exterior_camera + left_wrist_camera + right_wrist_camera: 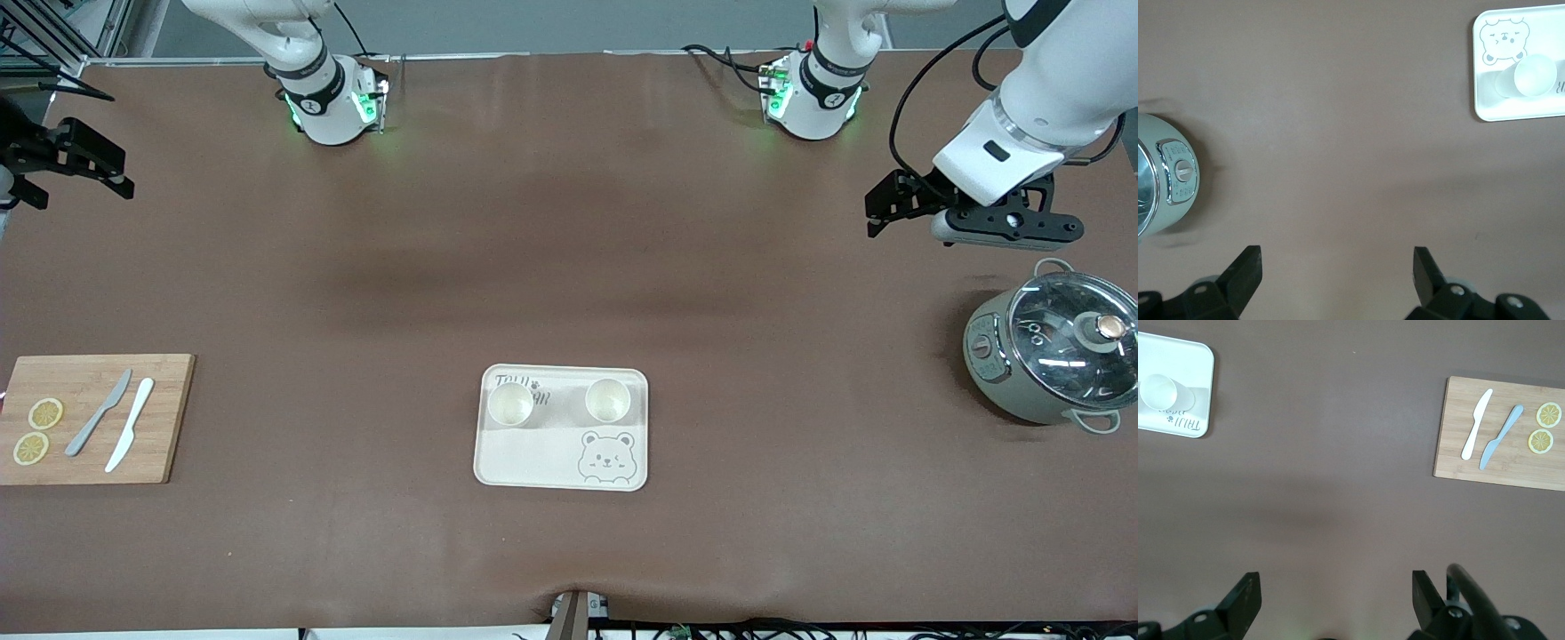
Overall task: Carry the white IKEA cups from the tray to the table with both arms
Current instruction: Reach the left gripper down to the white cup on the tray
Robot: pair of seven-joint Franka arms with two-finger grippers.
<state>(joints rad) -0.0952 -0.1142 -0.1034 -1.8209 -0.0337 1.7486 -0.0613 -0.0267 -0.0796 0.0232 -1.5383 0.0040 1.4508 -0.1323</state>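
Two cups sit upright, side by side and apart, on the tray (533, 458), along its edge farther from the front camera: one cup (511, 404) toward the right arm's end, next to some dark lettering, the other cup (608, 399) toward the left arm's end, with the printed bear just nearer the camera than it. The tray lies mid-table, toward the camera's edge. Left gripper (1337, 270) hangs over bare table at the left arm's end, fingers spread wide, nothing between them; its wrist view catches a corner of the tray with one cup and the bear. Just nearer the camera than it stands a grey-green pot (1022, 382) with a glass lid (1076, 329). Right gripper (1335, 592) hangs at the right arm's end of the table, fingers wide apart and empty too, bare brown table under it. Nearer the camera at that end lies a wooden board (164, 418) carrying a grey knife (99, 412), a white knife (130, 436) beside it, and two lemon slices (45, 413) close together. Neither gripper is near the cups.
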